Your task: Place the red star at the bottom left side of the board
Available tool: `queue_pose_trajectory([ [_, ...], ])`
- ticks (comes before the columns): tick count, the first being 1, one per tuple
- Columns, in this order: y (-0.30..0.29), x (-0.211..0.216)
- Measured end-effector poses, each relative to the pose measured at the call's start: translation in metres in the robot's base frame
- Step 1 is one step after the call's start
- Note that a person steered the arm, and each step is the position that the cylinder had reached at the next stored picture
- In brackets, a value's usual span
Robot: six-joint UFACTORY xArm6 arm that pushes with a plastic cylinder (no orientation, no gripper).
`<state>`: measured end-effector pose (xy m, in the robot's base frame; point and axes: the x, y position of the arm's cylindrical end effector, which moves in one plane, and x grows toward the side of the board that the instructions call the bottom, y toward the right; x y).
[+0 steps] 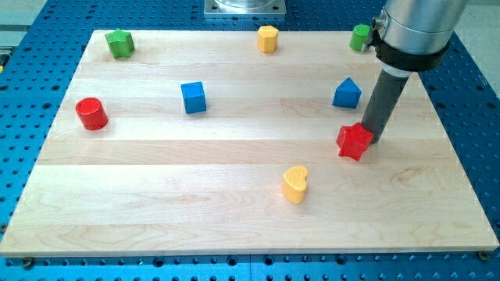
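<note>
The red star (pixel 354 142) lies right of the board's middle, toward the view's right. My tip (pixel 370 139) stands right against the star's right side, touching or almost touching it. The rod rises from there toward the view's top right. The wooden board (pixel 156 211) fills most of the view.
A yellow heart (pixel 294 184) lies below and left of the star. A blue block with a peaked top (pixel 347 93) sits just above the star. A blue cube (pixel 194 97), red cylinder (pixel 91 114), green star (pixel 120 44), yellow block (pixel 268 38) and green block (pixel 360 37) lie farther off.
</note>
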<state>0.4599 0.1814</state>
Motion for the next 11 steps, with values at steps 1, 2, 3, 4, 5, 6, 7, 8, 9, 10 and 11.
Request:
queue_pose_trajectory([
  [1,0.0,0.013],
  [2,0.0,0.026],
  [3,0.0,0.036],
  [4,0.003,0.044],
  [5,0.003,0.052],
  [6,0.003,0.057],
  [7,-0.014,0.041],
  [8,-0.026,0.02],
  [9,-0.012,-0.006],
  [10,-0.061,-0.001],
  [11,-0.137,0.017],
])
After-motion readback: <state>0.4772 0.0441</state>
